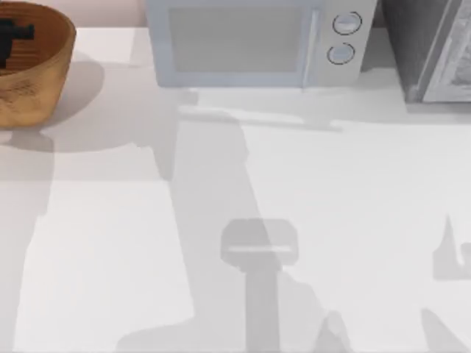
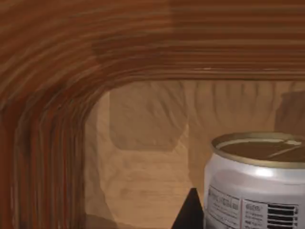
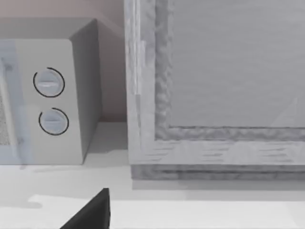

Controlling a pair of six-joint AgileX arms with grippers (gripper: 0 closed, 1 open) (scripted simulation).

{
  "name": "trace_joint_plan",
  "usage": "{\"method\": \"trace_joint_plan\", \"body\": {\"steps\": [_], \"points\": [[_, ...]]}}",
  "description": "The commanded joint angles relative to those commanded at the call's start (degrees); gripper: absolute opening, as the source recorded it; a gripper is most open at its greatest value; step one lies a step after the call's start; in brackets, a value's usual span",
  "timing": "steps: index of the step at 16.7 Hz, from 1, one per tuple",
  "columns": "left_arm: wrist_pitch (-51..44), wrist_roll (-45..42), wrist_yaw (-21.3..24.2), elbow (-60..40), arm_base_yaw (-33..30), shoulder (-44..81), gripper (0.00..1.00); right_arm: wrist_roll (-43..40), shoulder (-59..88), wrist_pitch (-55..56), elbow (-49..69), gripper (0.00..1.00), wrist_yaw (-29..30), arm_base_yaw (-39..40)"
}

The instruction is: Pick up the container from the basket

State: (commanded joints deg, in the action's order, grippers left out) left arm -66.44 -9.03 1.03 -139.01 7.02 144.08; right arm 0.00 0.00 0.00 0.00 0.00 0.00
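The left gripper (image 1: 13,33) is inside the basket (image 1: 44,81) at ten o'clock; I cannot tell its jaws' state. It could nudge the container (image 2: 255,186) and tip it.

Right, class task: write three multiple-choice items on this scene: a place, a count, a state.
1. Where is the left gripper? A inside the large round orange-brown woven basket; B at the top view's right edge; C at its bottom middle.
2. How many round knobs has the boxy white microwave? A one; B two; C four.
3. How is the small white container with the tan-gold top? A upright; B on its side; C upside down.
Key: 1 A, it sits within the basket's rim; 2 B, two knobs, one above the other; 3 A, its top faces up.
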Motion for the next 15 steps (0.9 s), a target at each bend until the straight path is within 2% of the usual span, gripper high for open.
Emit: {"method": "trace_joint_plan", "body": {"steps": [4,8,15], "points": [[8.63,0.63,-4.26,19.89,-2.04,-19.76,0.00,0.00,0.00,0.00,0.00,1.00,0.00,0.00],[20.24,1.76,-7.49,47.48,-4.09,-48.36,0.00,0.00,0.00,0.00,0.00,1.00,0.00,0.00],[43.98,4.93,-7.79,98.67,-6.48,-103.11,0.00,0.00,0.00,0.00,0.00,1.00,0.00,0.00]]}}
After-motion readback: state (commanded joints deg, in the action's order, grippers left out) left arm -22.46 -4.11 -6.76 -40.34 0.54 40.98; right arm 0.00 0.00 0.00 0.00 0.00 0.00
